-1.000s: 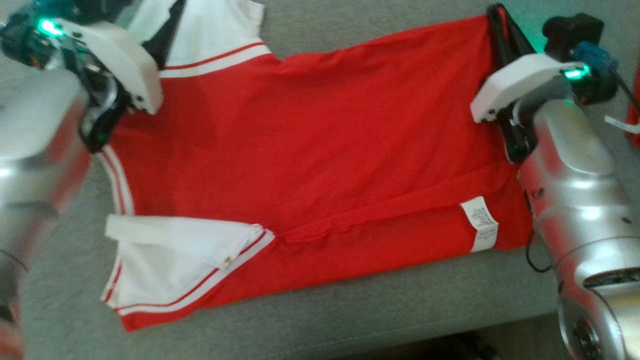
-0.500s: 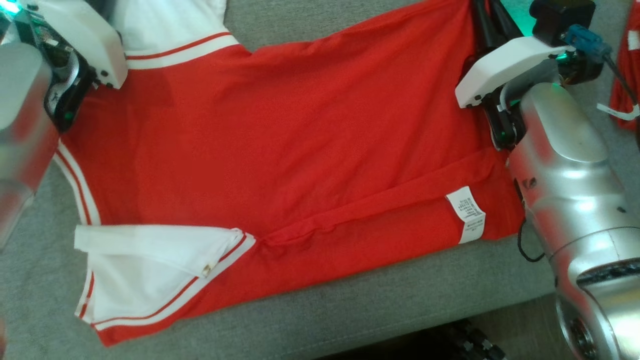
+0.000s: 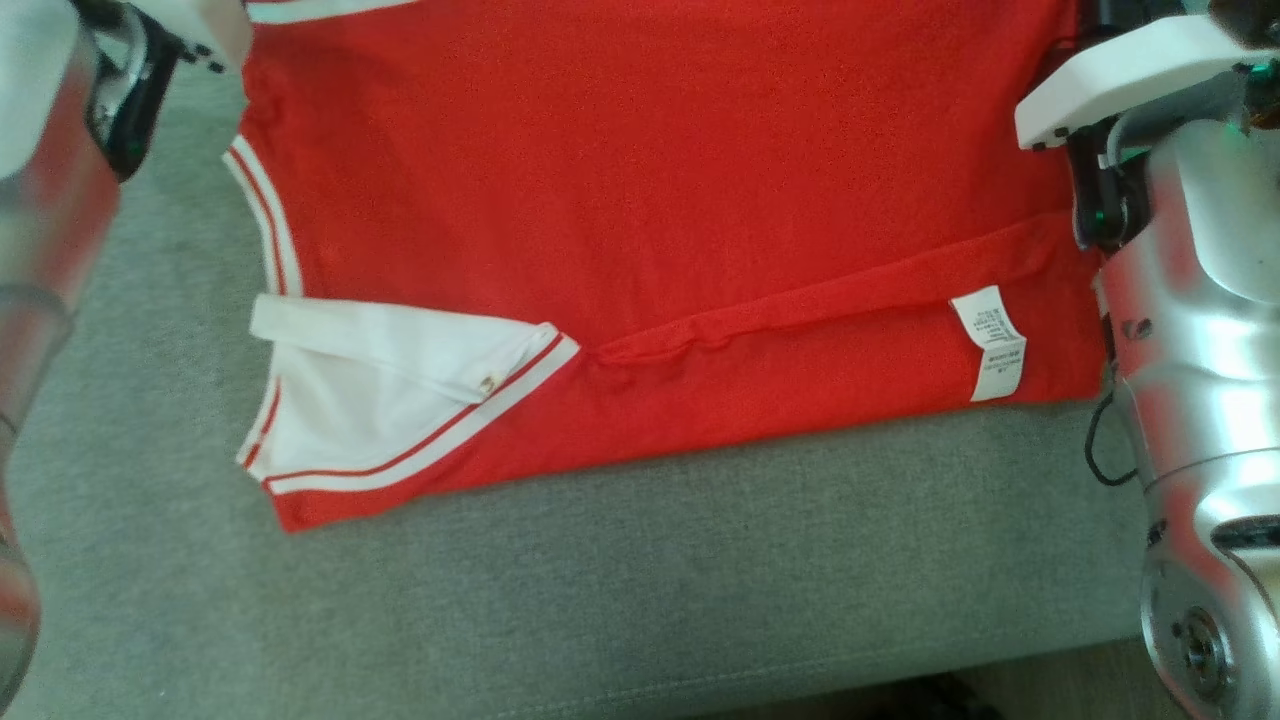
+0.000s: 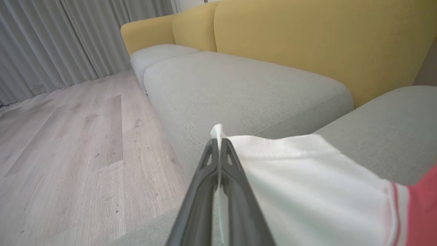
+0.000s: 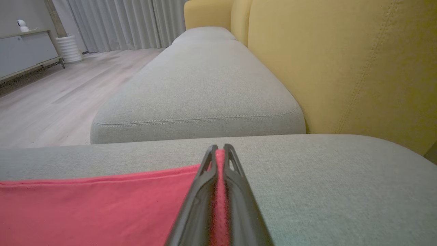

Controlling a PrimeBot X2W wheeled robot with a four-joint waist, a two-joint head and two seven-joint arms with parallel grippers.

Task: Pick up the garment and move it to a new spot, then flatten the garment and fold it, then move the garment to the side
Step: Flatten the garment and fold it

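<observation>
The shirt (image 3: 640,200) lies spread on the seat (image 3: 640,580), spanning 9 to 3 o'clock in the head view. The left gripper (image 4: 218,145) is clamped on the far white sleeve (image 4: 300,184). The right gripper (image 5: 218,152) pinches the red hem (image 5: 136,186) corner. For a clean fold, lift both corners together, level and taut, then carry them toward 6 o'clock onto the near edge.

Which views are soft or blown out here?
Head view: left forearm smeared with blur, specular glare on the right forearm, care label text unreadable. Left wrist view: white sleeve near clipping, jaws soft up close. Right wrist view: cushion weave crisp, red garment flat in tone.
</observation>
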